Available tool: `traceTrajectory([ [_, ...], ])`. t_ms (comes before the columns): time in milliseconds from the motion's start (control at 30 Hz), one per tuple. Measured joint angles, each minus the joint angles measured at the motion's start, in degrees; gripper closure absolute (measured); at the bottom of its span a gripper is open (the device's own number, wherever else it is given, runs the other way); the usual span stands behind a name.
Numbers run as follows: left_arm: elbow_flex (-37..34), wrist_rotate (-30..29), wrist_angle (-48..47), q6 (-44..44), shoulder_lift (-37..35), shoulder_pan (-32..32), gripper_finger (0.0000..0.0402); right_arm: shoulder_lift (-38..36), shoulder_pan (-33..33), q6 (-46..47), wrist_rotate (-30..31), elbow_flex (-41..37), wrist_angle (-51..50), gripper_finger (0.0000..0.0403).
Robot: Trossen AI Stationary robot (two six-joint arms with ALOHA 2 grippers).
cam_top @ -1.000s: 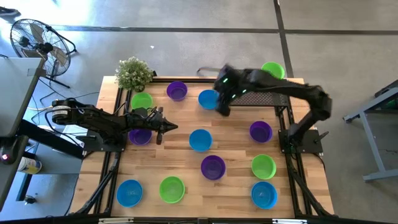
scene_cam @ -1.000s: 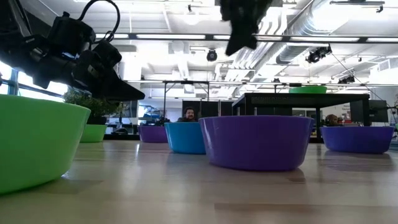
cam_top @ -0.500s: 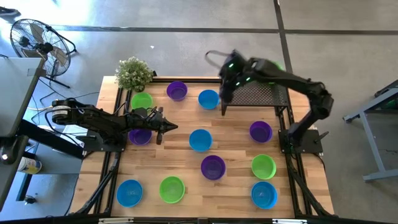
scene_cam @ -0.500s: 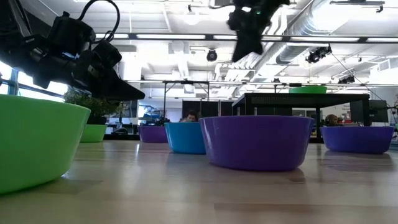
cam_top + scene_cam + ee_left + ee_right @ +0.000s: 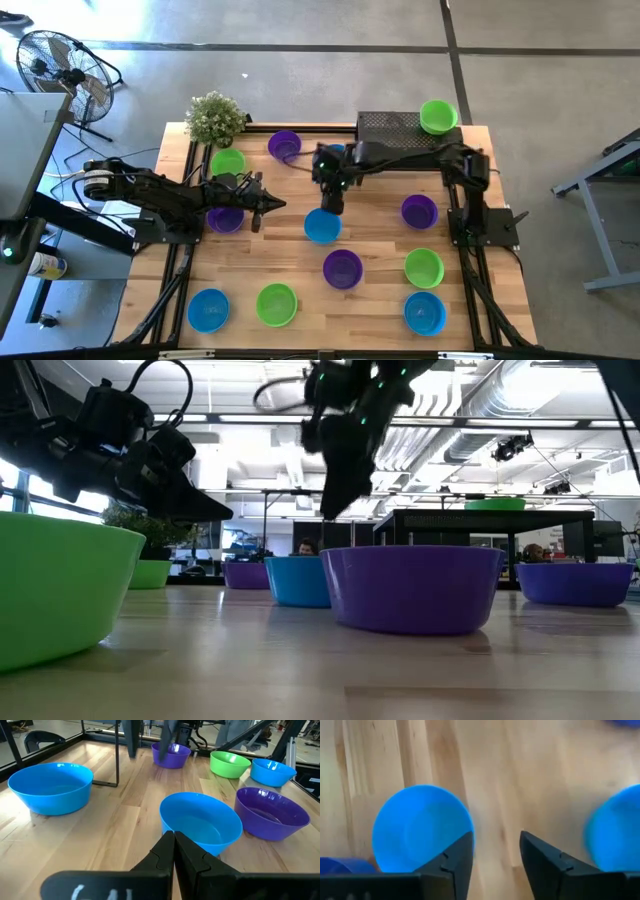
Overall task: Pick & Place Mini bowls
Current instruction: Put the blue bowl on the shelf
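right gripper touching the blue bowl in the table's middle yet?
Apart. The right wrist view shows the open right gripper above bare wood, its fingers empty, the round blue plastic bowl well below them.

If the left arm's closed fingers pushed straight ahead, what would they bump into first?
Most likely the blue bowl at the table's middle: the left gripper, shut, points right at it in its wrist view. Depth is hard to judge, but nothing shows in between.
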Motion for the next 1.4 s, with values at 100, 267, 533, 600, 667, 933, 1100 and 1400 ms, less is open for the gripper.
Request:
traceTrajectory([
  [100, 0.0, 0.0, 0.0, 0.0, 0.0, 0.0, 0.0397, 2.9, 0.2, 1.4, -3.5, 0.0, 1.5, 0.0245],
  [267, 0.0, 0.0, 0.0, -0.2, 0.0, 0.0, 0.0397, 5.8, 0.4, 2.2, -4.5, 0.0, 3.4, 0.0253],
  [533, 0.0, 0.1, 0.0, -0.4, 0.0, 0.0, 0.0397, 9.1, 1.4, 1.0, -6.4, 0.0, 4.7, 0.0289],
  [600, 0.0, 0.1, 0.0, -0.4, 0.0, 0.0, 0.0397, 9.9, 1.6, 0.9, -6.7, 0.0, 4.7, 0.0303],
  [667, 0.0, 0.1, 0.0, -0.4, 0.0, 0.0, 0.0397, 10.5, 1.7, 0.6, -7.4, 0.0, 4.8, 0.0320],
  [933, 0.0, 0.3, 0.0, -0.4, 0.0, 0.0, 0.0397, 11.3, 1.6, -0.7, -8.4, 0.0, 4.6, 0.0398],
  [1100, 0.0, 0.3, 0.0, -0.4, 0.0, 0.0, 0.0397, 10.4, 1.6, -0.7, -8.4, 0.0, 3.2, 0.0400],
  [1400, 0.0, 0.4, 0.0, -0.4, 0.0, 0.0, 0.0397, 1.1, -1.6, -0.5, -6.8, 0.5, -2.1, 0.0401],
])
